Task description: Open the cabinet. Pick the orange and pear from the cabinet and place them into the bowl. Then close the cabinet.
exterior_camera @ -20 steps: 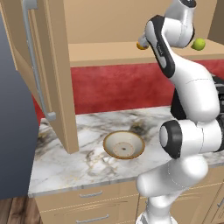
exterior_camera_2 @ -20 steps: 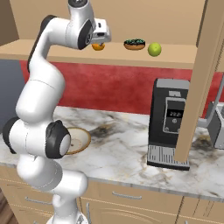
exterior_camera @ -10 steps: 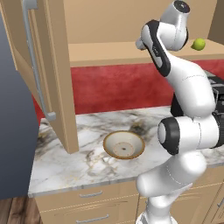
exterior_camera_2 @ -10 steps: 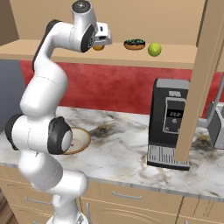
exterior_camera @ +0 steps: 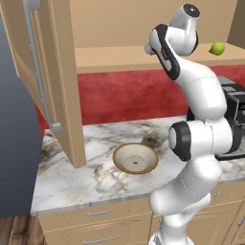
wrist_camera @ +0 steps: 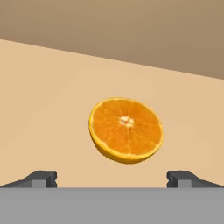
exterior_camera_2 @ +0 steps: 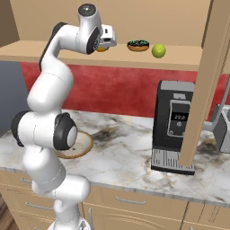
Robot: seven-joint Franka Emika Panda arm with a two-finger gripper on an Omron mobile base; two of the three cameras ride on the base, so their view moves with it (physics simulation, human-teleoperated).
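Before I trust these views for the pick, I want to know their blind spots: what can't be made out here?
- The orange: left base view, hidden behind the arm; right base view, mostly covered by the tool.
- The bowl: right base view, largely behind the arm.
- The cabinet: doors cut off at the top.

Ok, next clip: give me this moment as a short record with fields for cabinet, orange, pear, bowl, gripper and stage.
cabinet: open, left door swung out
orange: cut half on the cabinet shelf, centred ahead of the gripper
pear: on the shelf, beside a small dark doughnut
bowl: empty on the marble counter
gripper: open, fingertips either side of the orange, not touching
stage: reaching for the orange; no fruit moved yet
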